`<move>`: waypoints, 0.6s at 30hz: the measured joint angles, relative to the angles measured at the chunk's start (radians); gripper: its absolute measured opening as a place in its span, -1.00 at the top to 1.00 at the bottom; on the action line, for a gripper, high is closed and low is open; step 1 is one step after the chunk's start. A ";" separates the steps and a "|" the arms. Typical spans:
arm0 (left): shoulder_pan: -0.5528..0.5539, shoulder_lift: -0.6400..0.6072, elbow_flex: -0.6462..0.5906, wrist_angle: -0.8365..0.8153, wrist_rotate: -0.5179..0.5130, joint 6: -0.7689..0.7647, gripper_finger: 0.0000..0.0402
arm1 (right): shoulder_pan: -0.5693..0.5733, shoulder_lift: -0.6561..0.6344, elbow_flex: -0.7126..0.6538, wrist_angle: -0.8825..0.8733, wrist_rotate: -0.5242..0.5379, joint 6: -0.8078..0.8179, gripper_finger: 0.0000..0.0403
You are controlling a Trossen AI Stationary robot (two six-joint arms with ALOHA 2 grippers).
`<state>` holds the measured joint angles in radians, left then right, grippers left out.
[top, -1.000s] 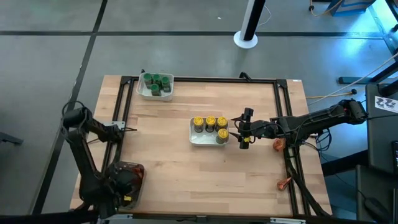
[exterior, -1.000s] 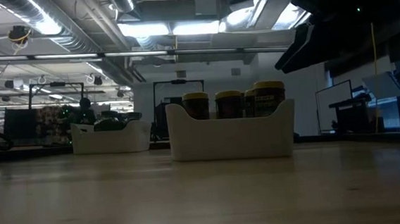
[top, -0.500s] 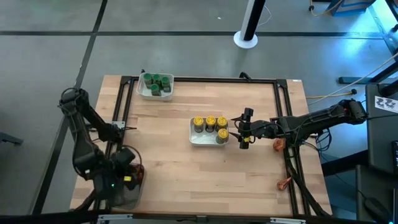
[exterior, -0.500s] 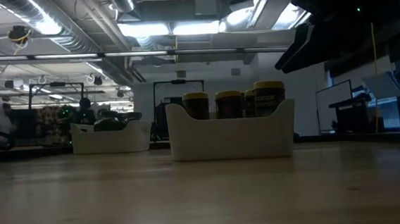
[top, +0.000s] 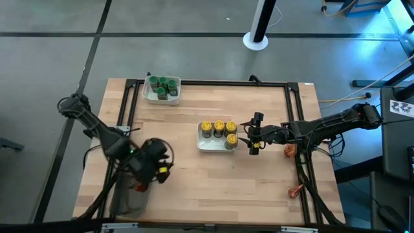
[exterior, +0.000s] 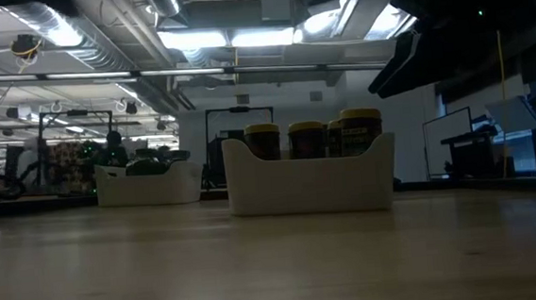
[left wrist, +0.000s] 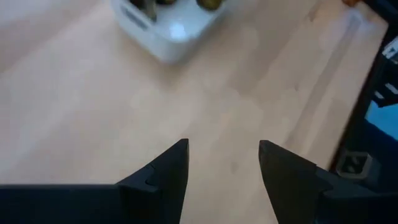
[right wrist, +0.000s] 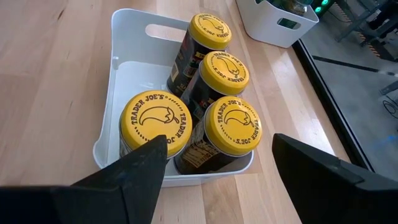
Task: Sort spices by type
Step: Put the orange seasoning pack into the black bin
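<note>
My right hand (top: 248, 137), open and empty, hovers at 3 o'clock of the white tray (top: 202, 145) holding four yellow-lidded jars (top: 218, 130); my left hand (left wrist: 222, 163), open, is farther away.

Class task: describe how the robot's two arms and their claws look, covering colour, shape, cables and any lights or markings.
Both arms are dark, slim and jointed. The right claw has two broad, flat, wedge-shaped black fingers; the left claw has the same angular black pair. In the high view, thin dark cables run along the right arm, and the left arm carries a small green light and a yellow patch near its wrist.
</note>
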<state>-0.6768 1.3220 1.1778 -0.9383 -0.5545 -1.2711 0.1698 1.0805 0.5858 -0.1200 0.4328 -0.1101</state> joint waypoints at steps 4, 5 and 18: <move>0.113 0.000 0.000 0.044 0.000 0.190 0.11 | 0.000 0.000 0.000 0.000 0.000 0.000 -0.45; 0.141 0.000 0.000 0.065 0.000 0.240 0.11 | 0.000 0.000 0.000 0.000 0.000 0.000 -0.45; 0.392 0.034 0.000 0.423 0.024 0.967 0.11 | 0.000 0.000 0.000 -0.005 0.000 0.028 -0.45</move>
<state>-0.2851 1.3556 1.1778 -0.5154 -0.5304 -0.3043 0.1699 1.0805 0.5858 -0.1245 0.4328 -0.0822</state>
